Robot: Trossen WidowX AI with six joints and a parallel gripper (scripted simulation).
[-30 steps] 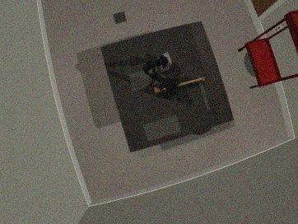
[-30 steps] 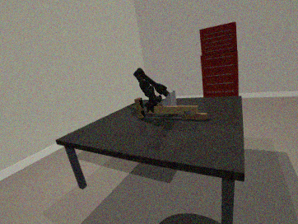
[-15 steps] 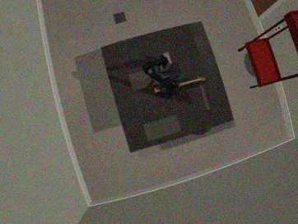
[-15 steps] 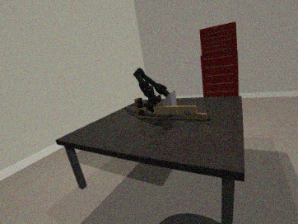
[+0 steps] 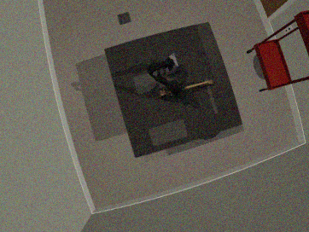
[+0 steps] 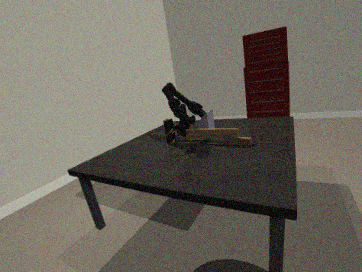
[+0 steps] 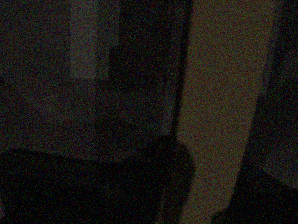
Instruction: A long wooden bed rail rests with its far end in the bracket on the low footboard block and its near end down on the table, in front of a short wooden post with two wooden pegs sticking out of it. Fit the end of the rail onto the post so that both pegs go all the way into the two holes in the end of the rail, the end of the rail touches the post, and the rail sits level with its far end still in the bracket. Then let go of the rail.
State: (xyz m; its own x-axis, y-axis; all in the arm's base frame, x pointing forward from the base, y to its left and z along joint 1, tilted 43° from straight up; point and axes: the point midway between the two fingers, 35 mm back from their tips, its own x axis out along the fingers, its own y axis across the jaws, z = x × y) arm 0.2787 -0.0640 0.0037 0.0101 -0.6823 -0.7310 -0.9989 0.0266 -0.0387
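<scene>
The long wooden rail (image 5: pixel 199 85) (image 6: pixel 220 133) lies across the middle of the dark table (image 5: pixel 222 55) (image 6: pixel 210 175). Its far end is at the low footboard block (image 6: pixel 245 141). My gripper (image 5: pixel 171 88) (image 6: pixel 188 131) is shut on the rail near its near end and holds that end off the table. In the wrist view the rail (image 7: pixel 220 100) is a dim brown band running top to bottom, and the fingers are lost in darkness. The short post (image 6: pixel 168 126) stands just beyond the gripper. Its pegs and the rail's holes are hidden by the arm.
A red chair (image 5: pixel 273 64) stands right of the table. A tall red shelf (image 6: pixel 266 72) stands against the back wall. A pale grey patch (image 5: pixel 167 132) lies on the table's near part. A small dark square (image 5: pixel 124 18) lies on the floor.
</scene>
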